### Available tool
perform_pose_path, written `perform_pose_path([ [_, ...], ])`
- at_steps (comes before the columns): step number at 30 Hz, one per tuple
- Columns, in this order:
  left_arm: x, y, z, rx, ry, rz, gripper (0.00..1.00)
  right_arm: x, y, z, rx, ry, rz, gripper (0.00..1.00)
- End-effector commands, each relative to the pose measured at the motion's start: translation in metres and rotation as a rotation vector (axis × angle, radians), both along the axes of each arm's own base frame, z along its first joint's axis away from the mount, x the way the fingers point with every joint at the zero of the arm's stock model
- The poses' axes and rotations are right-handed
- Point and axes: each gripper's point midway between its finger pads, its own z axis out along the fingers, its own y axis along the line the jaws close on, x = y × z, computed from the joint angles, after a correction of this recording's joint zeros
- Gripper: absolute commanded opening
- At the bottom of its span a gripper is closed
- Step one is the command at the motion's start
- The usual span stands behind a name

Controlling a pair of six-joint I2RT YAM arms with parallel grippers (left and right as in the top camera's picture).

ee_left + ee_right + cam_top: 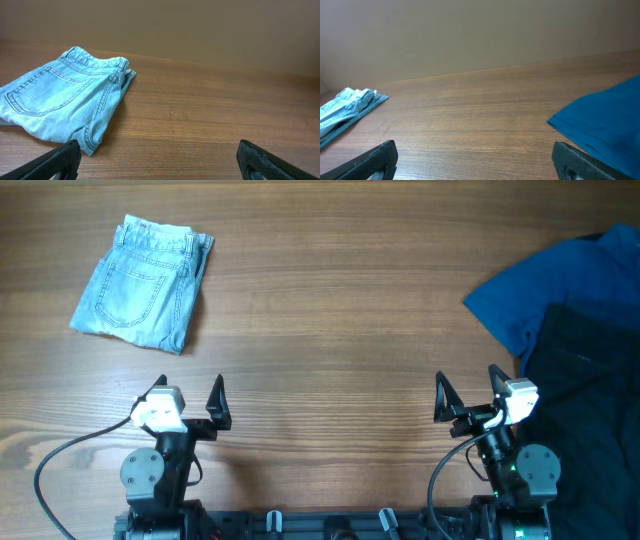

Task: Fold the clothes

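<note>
You have a wooden worktop [330, 300] before you, mid-brown, with its grain running from the left edge to the right edge. Beyond its far edge, in both wrist views, you see a plain beige wall [480, 35], flat and of one colour. Light falls soft and even across the wood.

Desk [340, 330]: wood grain, smooth, matt. Denim shorts [145, 285]: faded woven cloth, stitched seams. Royal-blue garment [545, 290]: smooth cloth. Black garment [590, 380]: matt cloth.
</note>
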Motion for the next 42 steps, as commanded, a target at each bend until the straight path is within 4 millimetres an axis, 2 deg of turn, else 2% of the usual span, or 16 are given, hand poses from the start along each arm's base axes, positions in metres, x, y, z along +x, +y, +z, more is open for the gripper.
perform_pose_path([
  [1, 0.0002, -0.0002, 0.0001, -0.007, -0.009, 0.002, 1.0, -0.0008, 0.0018, 0.0033, -0.009, -0.016, 0.012, 1.0],
  [29, 0.0002, -0.0002, 0.0001, -0.007, -0.009, 0.002, 1.0, -0.0008, 0.0018, 0.0034, -0.009, -0.016, 0.012, 1.0],
  [33, 0.0002, -0.0003, 0.0001, -0.007, -0.009, 0.002, 1.0, 0.0008, -0.005, 0.0058, -0.015, -0.027, -0.028, 1.0],
  [42, 0.0002, -0.0002, 0.0001, -0.007, -0.009, 0.002, 1.0, 0.0006, -0.0054, 0.0027, -0.015, -0.014, -0.03, 1.0],
])
